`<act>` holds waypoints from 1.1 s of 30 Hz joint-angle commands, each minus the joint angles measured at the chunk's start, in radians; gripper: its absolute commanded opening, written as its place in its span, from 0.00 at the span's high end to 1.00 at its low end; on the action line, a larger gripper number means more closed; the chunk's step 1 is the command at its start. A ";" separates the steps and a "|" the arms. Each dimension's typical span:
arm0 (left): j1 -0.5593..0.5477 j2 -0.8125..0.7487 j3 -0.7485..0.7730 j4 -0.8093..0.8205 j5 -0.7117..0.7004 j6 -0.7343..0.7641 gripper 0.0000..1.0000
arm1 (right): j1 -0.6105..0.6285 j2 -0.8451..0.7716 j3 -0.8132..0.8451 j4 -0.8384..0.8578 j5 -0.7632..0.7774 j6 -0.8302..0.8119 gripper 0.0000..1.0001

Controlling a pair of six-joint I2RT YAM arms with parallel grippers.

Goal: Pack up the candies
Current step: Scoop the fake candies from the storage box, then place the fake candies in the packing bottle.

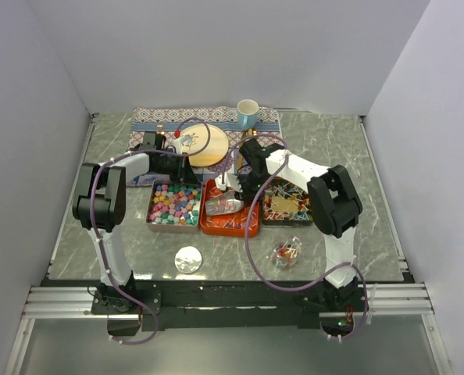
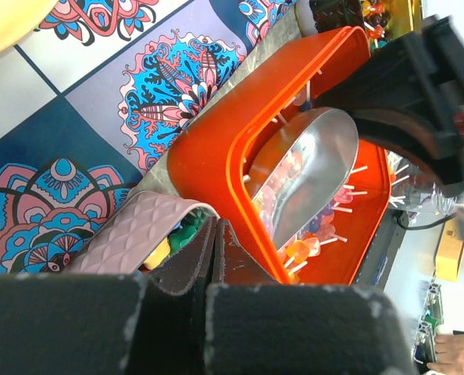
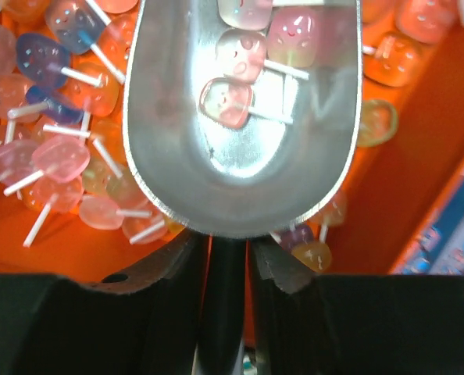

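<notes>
Three tins sit side by side. The pink tin (image 1: 149, 222) holds pastel candies (image 1: 173, 205), the orange tin (image 1: 251, 226) holds translucent lollipops (image 3: 60, 156), and the right tin (image 1: 265, 220) holds multicoloured lollipops (image 1: 285, 200). A metal scoop (image 3: 240, 156) lies low in the orange tin with a few lollipops (image 3: 230, 103) in its bowl. My right gripper (image 3: 228, 250) straddles the scoop's dark handle, and a thin gap shows on each side. My left gripper (image 2: 214, 226) is shut and empty. It hovers at the far edge between the pink tin (image 2: 138, 230) and the orange tin (image 2: 208, 148).
A clear bag (image 1: 287, 251) with a few candies and a round silver lid (image 1: 188, 258) lie in front of the tins. Behind them are a patterned mat (image 1: 216, 116), a wooden plate (image 1: 201, 147) and a blue cup (image 1: 248, 113).
</notes>
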 commanded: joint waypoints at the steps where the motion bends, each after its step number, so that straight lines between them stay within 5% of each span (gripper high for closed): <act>1: 0.002 0.016 0.027 0.003 0.014 0.022 0.99 | 0.010 0.067 0.059 -0.121 0.016 0.010 0.65; 4: 0.002 0.014 0.027 0.002 0.012 0.024 0.99 | 0.012 0.073 0.059 -0.107 0.007 0.018 0.96; 5: 0.002 0.014 0.027 0.002 0.011 0.024 0.99 | 0.007 0.069 0.058 -0.101 0.004 0.027 1.00; 16: 0.008 0.011 0.057 -0.015 0.004 0.033 0.99 | -0.087 -0.146 0.048 -0.080 -0.076 0.093 1.00; 26: 0.019 0.003 0.146 -0.145 -0.023 0.100 0.98 | -0.166 -0.455 -0.139 0.151 -0.145 0.306 1.00; 33: 0.025 -0.075 0.238 -0.182 -0.051 0.051 0.49 | -0.364 -0.680 -0.148 -0.096 -0.075 0.142 1.00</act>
